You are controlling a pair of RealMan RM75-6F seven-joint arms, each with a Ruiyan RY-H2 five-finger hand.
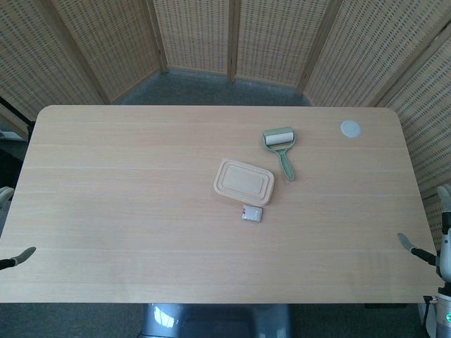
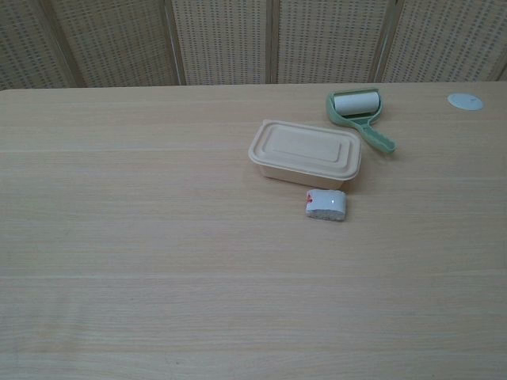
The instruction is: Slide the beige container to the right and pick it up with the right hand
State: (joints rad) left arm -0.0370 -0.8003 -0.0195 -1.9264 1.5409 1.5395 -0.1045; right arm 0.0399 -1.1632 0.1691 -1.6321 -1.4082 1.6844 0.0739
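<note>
The beige container (image 1: 244, 182) is a shallow lidded box with rounded corners, lying flat a little right of the table's middle; the chest view shows the container (image 2: 306, 153) too. Only the fingertips of my left hand (image 1: 19, 257) show, at the table's front left edge. My right hand (image 1: 417, 250) likewise pokes a finger over the front right edge. Both are far from the container and hold nothing. Neither hand shows in the chest view.
A small white wrapped packet (image 1: 251, 213) lies just in front of the container. A green lint roller (image 1: 281, 148) lies close behind it to the right. A pale round disc (image 1: 350, 128) sits at the far right. Wicker screens surround the table (image 1: 113, 204).
</note>
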